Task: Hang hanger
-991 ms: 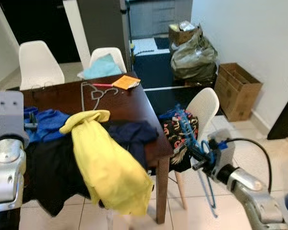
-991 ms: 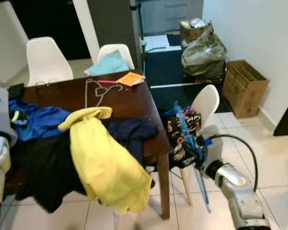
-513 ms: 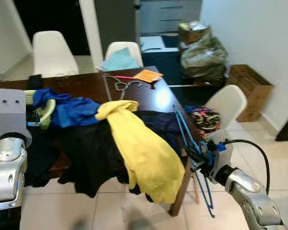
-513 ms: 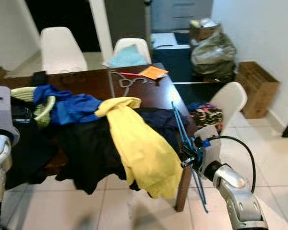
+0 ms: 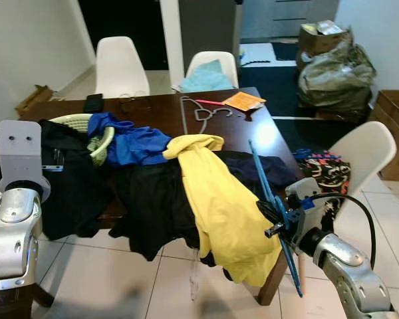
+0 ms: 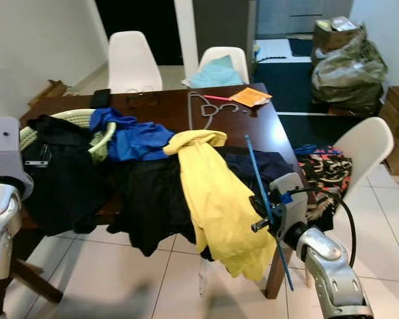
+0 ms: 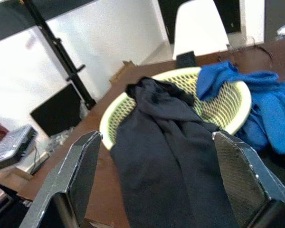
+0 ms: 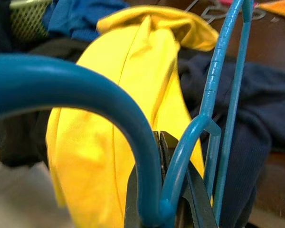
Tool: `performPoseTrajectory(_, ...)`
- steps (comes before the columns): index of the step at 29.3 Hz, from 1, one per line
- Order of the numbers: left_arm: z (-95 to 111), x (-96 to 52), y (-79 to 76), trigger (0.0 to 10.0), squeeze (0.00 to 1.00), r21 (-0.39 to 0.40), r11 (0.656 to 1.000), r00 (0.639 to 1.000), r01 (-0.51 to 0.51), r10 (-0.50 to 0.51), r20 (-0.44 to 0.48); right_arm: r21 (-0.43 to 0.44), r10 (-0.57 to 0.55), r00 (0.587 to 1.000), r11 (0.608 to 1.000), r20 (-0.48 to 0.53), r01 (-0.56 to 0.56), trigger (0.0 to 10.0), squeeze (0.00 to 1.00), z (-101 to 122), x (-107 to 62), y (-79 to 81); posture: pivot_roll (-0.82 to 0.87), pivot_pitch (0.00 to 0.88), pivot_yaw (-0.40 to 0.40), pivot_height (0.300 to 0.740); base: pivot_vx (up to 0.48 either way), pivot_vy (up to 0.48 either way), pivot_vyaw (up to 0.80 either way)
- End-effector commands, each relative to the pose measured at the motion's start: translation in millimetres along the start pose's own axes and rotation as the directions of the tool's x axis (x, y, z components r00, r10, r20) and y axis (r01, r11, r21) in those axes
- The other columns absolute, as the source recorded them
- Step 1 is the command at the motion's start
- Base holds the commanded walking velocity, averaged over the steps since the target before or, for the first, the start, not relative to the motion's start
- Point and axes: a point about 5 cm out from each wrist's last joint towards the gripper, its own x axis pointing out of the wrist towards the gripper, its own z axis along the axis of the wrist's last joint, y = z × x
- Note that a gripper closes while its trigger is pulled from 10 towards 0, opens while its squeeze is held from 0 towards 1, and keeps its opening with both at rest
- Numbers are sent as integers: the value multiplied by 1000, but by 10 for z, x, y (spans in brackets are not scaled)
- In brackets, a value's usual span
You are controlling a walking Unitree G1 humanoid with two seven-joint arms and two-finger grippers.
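Observation:
My right gripper (image 5: 277,216) is shut on a blue plastic hanger (image 5: 272,199), holding it tilted off the dark wooden table's (image 5: 153,113) near right corner, next to a yellow garment (image 5: 219,199). In the right wrist view the hanger's hook (image 8: 85,90) curves in front of the closed black fingers (image 8: 133,199). My left gripper (image 7: 156,137) stands open, fingers wide apart, over a black garment (image 7: 171,142) draped on a pale green basket (image 7: 228,102). A grey wire hanger (image 5: 203,111) lies on the table's far side.
Blue and black clothes (image 5: 136,143) spread over the table. White chairs (image 5: 120,63) stand at the far side, and another white chair (image 5: 362,153) with patterned cloth at the right. An orange pad (image 5: 245,101), bags (image 5: 332,66) and a cardboard box (image 5: 396,119) lie behind.
The camera has swung left, so the table now sits in the middle of the picture. The blue hanger stays in my right gripper, now beside the yellow garment.

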Motion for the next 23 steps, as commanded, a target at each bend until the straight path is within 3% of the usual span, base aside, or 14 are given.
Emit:
performPoseTrajectory(1, 125, 13, -18, 10000, 0, -39, 999, 999, 3, -1, 53, 20, -29, 1000, 999, 10, 28, 10000, 0, -8, -4, -40, -47, 0, 62, 740, 371, 0, 0)
performPoseTrajectory(5, 58, 46, -5, 10000, 0, -117, 993, 1000, -20, 21, 10, 8, -27, 1000, 1000, 6, 27, 10000, 0, -12, -7, -38, -54, 0, 64, 740, 480, 0, 0)
performPoseTrajectory(11, 66, 43, -21, 10000, 0, -125, 992, 1000, -12, 14, 12, -23, -12, 1000, 1000, -9, 12, 10000, 0, -20, -4, -33, -55, 0, 61, 740, 480, 0, 0)
performPoseTrajectory(20, 41, 27, -43, 10000, 0, -135, 991, 1000, -6, 7, 8, -18, -13, 1000, 1000, 2, 13, 10000, 0, -13, -8, -25, -54, 0, 59, 740, 480, 0, 710)
performPoseTrajectory(23, 51, 29, -45, 10000, 0, -140, 990, 1000, -7, 9, 9, -10, -20, 1000, 1000, 5, 20, 10000, 0, -12, -9, -32, -54, 0, 59, 740, 480, 0, 0)
